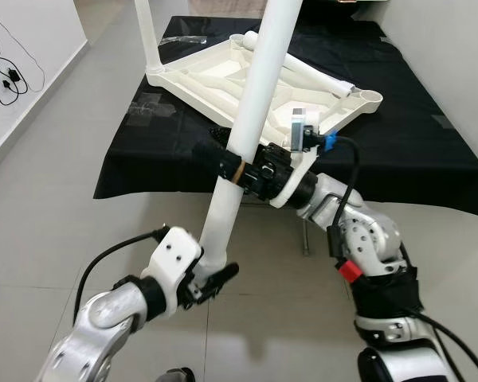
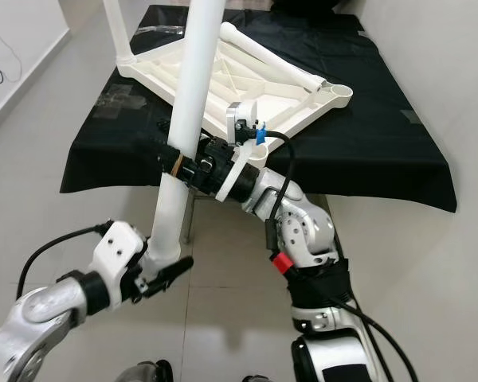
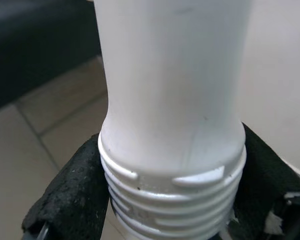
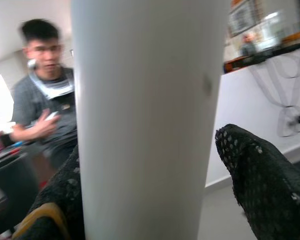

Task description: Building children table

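Observation:
A long white table leg [image 1: 255, 87] stands tilted in front of me, held by my left gripper. My left gripper [image 1: 215, 270] is shut on its lower end; the left wrist view has the threaded end [image 3: 170, 195] between the black pads [image 3: 75, 195]. My right gripper [image 1: 227, 163] is open around the leg's middle, with a black finger [image 4: 265, 175] beside the tube [image 4: 145, 125]. Behind lies the white tabletop [image 1: 199, 79], upside down on a black-covered table [image 1: 430, 151]. One leg [image 1: 146, 36] stands screwed in at its far left corner. Another leg [image 1: 303, 72] lies across it.
An empty round socket [image 1: 370, 97] sits at the tabletop's right corner. Black cables [image 1: 8, 72] hang on the left wall. A person [image 4: 45, 100] stands in the background of the right wrist view. Grey tiles stretch left of the table.

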Motion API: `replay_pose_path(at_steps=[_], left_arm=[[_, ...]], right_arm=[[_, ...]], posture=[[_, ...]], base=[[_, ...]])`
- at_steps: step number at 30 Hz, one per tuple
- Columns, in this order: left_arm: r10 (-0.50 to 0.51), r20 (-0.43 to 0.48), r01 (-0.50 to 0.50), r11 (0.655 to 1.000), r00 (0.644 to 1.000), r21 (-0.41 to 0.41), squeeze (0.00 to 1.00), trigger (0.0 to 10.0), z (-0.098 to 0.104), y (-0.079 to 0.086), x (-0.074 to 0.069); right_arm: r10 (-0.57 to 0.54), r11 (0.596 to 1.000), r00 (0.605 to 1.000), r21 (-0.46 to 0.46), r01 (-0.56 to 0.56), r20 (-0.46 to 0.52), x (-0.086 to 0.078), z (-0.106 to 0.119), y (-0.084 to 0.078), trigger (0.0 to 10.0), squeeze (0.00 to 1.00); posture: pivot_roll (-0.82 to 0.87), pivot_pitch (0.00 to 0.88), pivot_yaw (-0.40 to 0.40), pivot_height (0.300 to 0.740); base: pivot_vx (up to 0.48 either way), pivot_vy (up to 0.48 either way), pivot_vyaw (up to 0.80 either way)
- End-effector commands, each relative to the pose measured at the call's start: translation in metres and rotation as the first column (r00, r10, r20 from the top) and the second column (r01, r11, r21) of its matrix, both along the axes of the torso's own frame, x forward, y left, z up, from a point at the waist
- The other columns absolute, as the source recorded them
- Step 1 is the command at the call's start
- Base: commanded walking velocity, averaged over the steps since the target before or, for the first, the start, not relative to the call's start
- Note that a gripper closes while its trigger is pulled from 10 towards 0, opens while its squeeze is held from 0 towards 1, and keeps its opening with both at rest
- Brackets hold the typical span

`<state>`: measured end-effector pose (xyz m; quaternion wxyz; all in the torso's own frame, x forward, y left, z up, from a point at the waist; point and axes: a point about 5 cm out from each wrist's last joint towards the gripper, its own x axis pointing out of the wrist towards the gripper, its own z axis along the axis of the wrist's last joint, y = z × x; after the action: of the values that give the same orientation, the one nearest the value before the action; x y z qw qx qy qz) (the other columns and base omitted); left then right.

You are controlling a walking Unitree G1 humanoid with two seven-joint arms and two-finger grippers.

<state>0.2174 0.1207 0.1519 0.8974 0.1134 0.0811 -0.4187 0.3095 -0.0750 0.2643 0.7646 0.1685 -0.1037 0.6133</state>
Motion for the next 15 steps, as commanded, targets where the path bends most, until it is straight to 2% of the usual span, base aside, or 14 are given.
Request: replay_pose_path(at_steps=[1,4,7,9,15], left_arm=[[-0.081,-0.018,0.081,0.997,0.997,-0.004,0.00,10.0,0.000,-0.009,-0.008],[-0.107,-0.049,0.108,0.994,0.993,0.011,0.00,10.0,-0.004,-0.005,-0.016],[-0.112,-0.066,0.112,0.994,0.992,0.001,0.00,10.0,-0.005,-0.004,-0.018],[-0.111,-0.081,0.111,0.994,0.990,-0.008,0.00,10.0,-0.004,0.000,-0.019],[-0.113,-0.089,0.113,0.994,0.990,-0.009,0.00,10.0,-0.003,0.000,-0.021]], right_arm=[[0.041,0.999,0.999,0.003,-0.041,-0.010,-0.002,-0.002,0.005,10.0,0.00],[0.112,0.993,0.994,-0.043,-0.111,0.007,-0.005,-0.005,0.002,10.0,0.00],[0.134,0.989,0.991,-0.064,-0.133,0.011,-0.007,-0.006,0.001,10.0,0.00],[0.174,0.979,0.985,-0.112,-0.171,0.018,-0.011,-0.011,0.001,10.0,0.00],[0.213,0.970,0.977,-0.126,-0.209,0.020,-0.014,-0.012,0.000,10.0,0.00]], posture=[[0.12,0.158,-0.012,0.740],[0.12,0.162,-0.013,0.740],[0.12,0.163,-0.012,0.740],[0.12,0.165,-0.010,0.740],[0.12,0.168,-0.011,0.740]], base=[[0.000,0.000,0.00],[0.000,0.000,0.00],[0.000,0.000,0.00],[0.000,0.000,0.00],[0.000,0.000,0.00]])
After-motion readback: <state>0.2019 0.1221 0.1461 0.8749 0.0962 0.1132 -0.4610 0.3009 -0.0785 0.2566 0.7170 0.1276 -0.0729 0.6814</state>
